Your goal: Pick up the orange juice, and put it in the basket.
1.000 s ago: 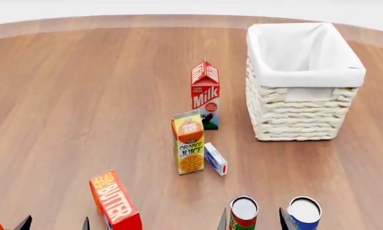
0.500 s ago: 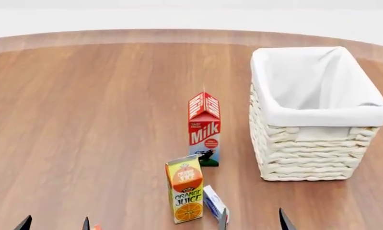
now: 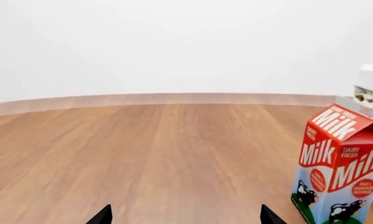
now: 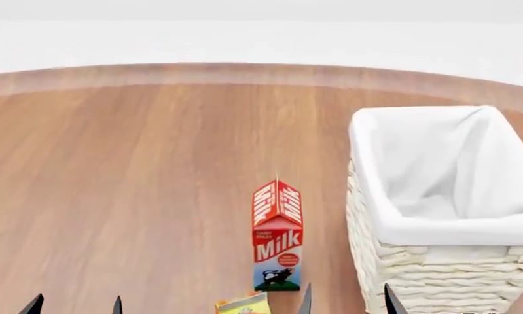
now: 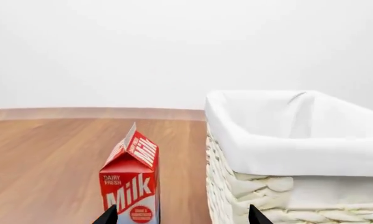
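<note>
Only the yellow top of the orange juice (image 4: 243, 305) shows, at the bottom edge of the head view, just in front of the milk carton (image 4: 277, 239). The cream wicker basket (image 4: 418, 275) with white cloth lining stands to the right of the milk; it also shows in the right wrist view (image 5: 249, 186). My left gripper (image 4: 76, 305) is open and empty at the lower left. My right gripper (image 4: 347, 301) is open and empty, its tips between the milk and the basket's near wall. The orange juice is out of both wrist views.
The red-and-white milk carton stands upright in the left wrist view (image 3: 339, 170) and in the right wrist view (image 5: 131, 182). The round wooden table (image 4: 122, 170) ends at a curved far edge before a white wall. The basket's corner (image 3: 372, 91) shows beyond the milk.
The head view has tilted up. The orange juice slid to the bottom edge, and the butter box, the small box and the cans left the view. The basket and milk sit lower in frame.
</note>
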